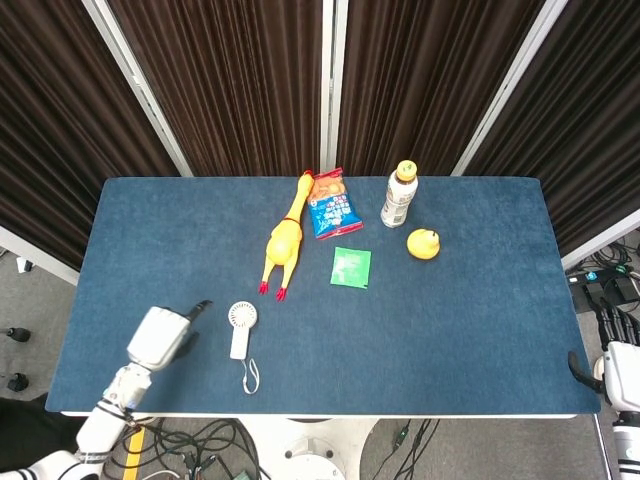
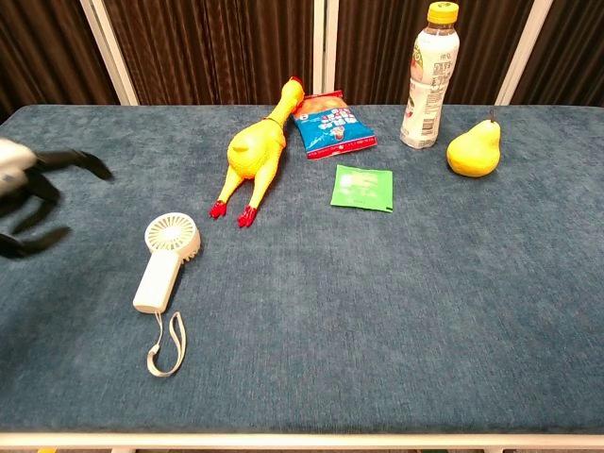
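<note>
At the far left, the left hand (image 1: 160, 337) hangs over the near-left part of the blue table (image 1: 480, 320), holding nothing; its dark fingers (image 2: 71, 162) are spread apart and blurred in the chest view, where only the fingers show at the picture's left edge. It is apart from the white handheld fan (image 1: 239, 328), which lies flat on the cloth just to its right, the round head pointing toward the curtains and the handle toward the near edge. A thin wrist strap (image 2: 167, 344) trails from the handle's end in a loop.

Further right and toward the back lies the yellow rubber chicken (image 1: 283, 236), stretched lengthwise with its red feet pointing at the fan and its head at the far edge. Just beside its neck lies a blue and orange snack bag (image 1: 331, 205). In front of the bag, apart from it, a small green packet (image 1: 351, 267) lies flat.

Right of the bag a bottle (image 1: 399, 195) with a yellow cap stands upright, and just beside it, nearer the front, sits a yellow pear (image 1: 423, 243).

At the far right, the right hand (image 1: 615, 350) hangs off the table beyond its near-right corner; whether its fingers are spread or closed cannot be told.
</note>
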You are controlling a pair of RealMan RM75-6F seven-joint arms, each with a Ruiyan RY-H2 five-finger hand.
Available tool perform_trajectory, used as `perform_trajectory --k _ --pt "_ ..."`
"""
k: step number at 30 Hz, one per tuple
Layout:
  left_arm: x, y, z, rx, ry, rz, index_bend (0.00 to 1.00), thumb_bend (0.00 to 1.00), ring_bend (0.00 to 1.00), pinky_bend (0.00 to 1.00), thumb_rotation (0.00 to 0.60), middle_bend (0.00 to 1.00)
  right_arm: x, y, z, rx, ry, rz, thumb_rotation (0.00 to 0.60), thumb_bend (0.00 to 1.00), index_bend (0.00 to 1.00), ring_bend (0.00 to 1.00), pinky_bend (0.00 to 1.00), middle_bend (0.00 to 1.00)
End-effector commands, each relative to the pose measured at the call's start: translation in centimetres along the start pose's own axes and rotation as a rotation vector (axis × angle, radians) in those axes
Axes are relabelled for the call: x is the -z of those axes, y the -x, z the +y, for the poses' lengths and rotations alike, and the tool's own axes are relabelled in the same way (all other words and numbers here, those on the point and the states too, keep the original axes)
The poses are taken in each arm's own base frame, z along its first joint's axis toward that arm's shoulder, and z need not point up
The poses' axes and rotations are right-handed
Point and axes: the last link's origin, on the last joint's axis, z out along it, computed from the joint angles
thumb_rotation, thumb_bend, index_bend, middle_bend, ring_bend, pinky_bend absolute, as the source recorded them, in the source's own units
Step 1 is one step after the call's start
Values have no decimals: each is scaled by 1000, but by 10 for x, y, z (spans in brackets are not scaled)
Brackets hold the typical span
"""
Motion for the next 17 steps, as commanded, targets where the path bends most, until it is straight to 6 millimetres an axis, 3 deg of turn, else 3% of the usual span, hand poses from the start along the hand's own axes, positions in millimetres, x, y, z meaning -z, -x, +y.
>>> perform_trajectory --k 1,7,10,13,17 --pt "17 -9 -30 -146 -130 76 240 408 818 781 600 787 0 1 -1 -7 -5 -1 600 301 0 0 0 0" --pt "49 -22 -61 -224 -287 152 254 383 779 745 600 744 -1 3 -2 -24 -28 -5 600 297 0 0 0 0" --pt "66 -26 -71 -207 -334 176 242 347 580 651 600 600 -2 3 -3 -32 -34 0 600 297 0 0 0 0" --pt "81 -26 -77 -156 -371 166 227 223 300 503 600 385 -3 5 -6 -37 -43 5 600 297 0 0 0 0" --pt "101 -27 -80 -111 -410 93 215 52 167 413 600 232 -2 6 -9 -34 -52 7 600 297 0 0 0 0"
